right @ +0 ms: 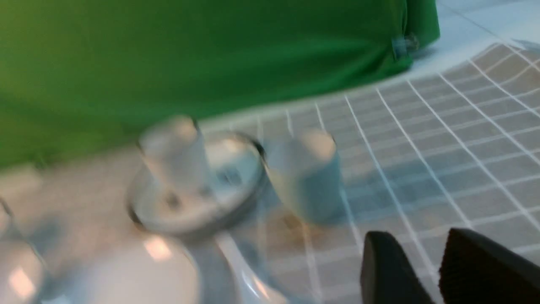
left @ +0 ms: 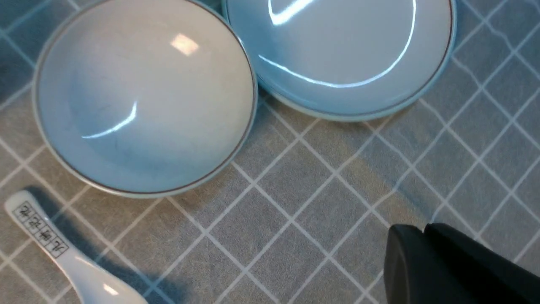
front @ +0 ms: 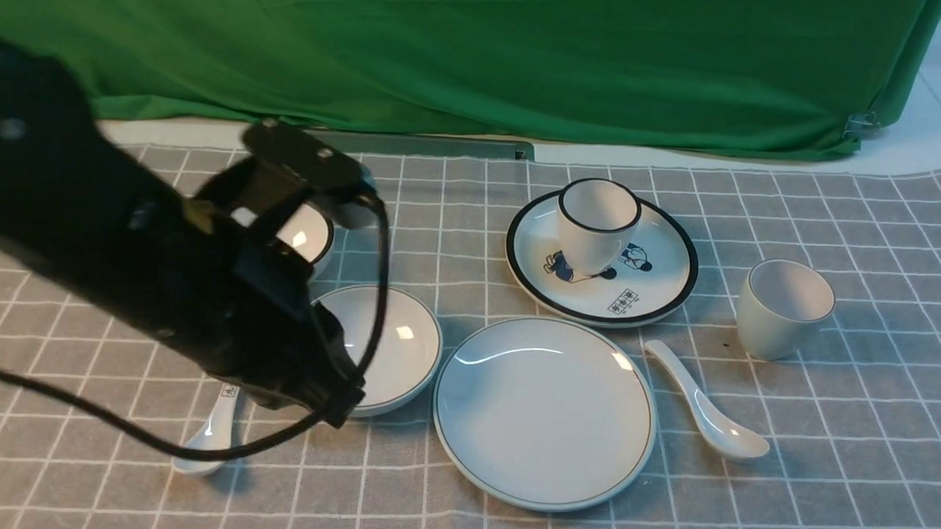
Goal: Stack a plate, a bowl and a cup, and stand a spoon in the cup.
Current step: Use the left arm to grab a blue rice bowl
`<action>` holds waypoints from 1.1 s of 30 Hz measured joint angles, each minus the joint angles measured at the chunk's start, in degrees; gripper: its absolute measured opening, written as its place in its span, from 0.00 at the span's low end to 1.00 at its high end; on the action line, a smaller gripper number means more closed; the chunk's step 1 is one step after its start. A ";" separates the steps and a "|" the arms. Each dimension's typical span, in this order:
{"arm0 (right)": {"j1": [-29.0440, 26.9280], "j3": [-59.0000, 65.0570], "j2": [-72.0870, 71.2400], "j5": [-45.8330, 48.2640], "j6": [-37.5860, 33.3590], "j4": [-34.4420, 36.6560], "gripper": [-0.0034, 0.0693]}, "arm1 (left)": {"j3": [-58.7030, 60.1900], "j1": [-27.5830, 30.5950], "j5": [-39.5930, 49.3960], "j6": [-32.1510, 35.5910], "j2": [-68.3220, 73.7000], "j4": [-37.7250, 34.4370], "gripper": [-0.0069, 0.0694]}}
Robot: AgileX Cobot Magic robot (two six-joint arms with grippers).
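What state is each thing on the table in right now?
Plate: flat, nothing on it.
Bowl: upright, empty.
Cup: upright, empty.
Spoon: lying on the cloth.
Black-rimmed cup: standing on the picture plate.
Marked spoon: lying on the cloth.
Left end effector: shut, empty.

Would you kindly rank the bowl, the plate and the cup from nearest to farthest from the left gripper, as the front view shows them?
1. The bowl, right beside the left gripper and partly hidden by it.
2. The plate, at the centre, to the bowl's right.
3. The cup, far over on the right side.
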 joint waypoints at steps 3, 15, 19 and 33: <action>0.00 0.00 0.00 -5.66 8.47 0.00 0.38 | -0.61 0.00 -1.43 4.76 4.28 0.12 0.11; 13.40 -36.86 18.45 41.92 -15.77 0.00 0.21 | -3.46 0.00 -8.98 15.54 15.85 2.99 0.29; 18.87 -47.08 26.99 53.64 -21.27 0.00 0.21 | -3.49 -0.02 -11.14 17.96 18.86 5.23 0.54; 22.25 -48.70 30.09 52.05 -22.25 0.00 0.23 | -3.49 -0.02 -16.65 21.48 27.33 11.22 0.56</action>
